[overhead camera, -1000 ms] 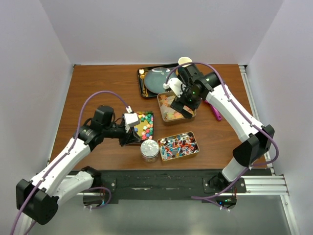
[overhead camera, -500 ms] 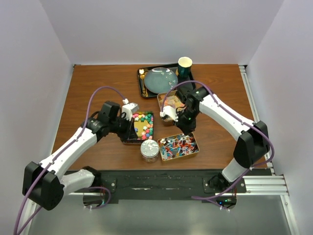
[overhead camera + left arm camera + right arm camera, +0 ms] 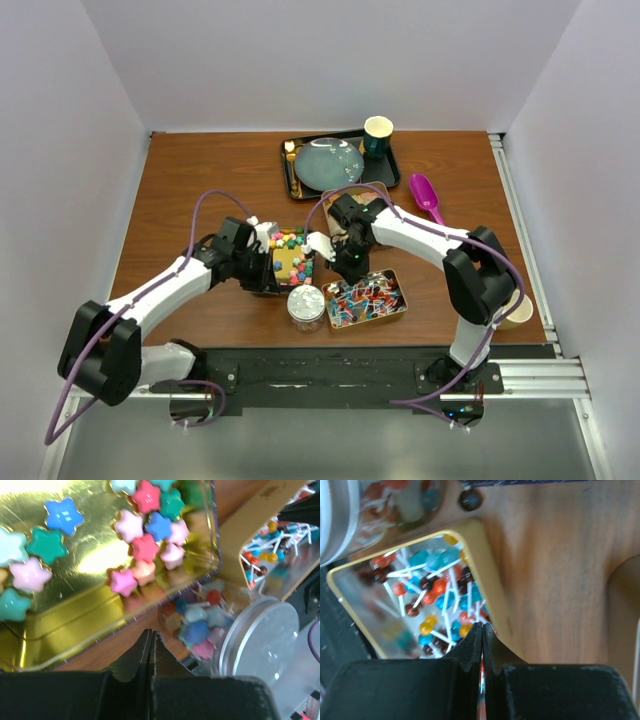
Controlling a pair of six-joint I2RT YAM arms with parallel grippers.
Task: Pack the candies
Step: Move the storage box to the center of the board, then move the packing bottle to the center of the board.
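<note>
1. The candies (image 3: 293, 258) are lying in open tins at the middle of the wooden table (image 3: 180, 170). Bright star shapes are filling a gold tin (image 3: 75, 625), and red, blue and orange pieces on white sticks (image 3: 437, 595) are filling a second tin (image 3: 487, 587) to its right.
2. A glass jar (image 3: 306, 305) with a silver lid is standing at the near edge between the two tins. The left wrist view is showing more sweets through its wall.
3. White panels are enclosing the table on three sides. At the back, a black tray (image 3: 392, 178) is carrying a grey-blue plate (image 3: 328, 162) and a green cup (image 3: 378, 135). A purple scoop (image 3: 425, 195) is lying on the wood to the tray's right.
4. The left gripper (image 3: 265, 275) is hovering just off the gold tin's near rim, close to the jar. Its fingers are pressing flat together and gripping nothing.
5. The right gripper (image 3: 350, 268) is hanging over the rim of the stick-candy tin, pinched tight and empty. I cannot tell whether it is touching the rim.
6. Bare wood is showing along the whole left side and in the far corners. The two grippers are working close together, with the jar just in front of them. The right arm is arching over the ground between tray and tins, and a tan cup (image 3: 520, 312) is peeking out by its elbow at the right edge.
</note>
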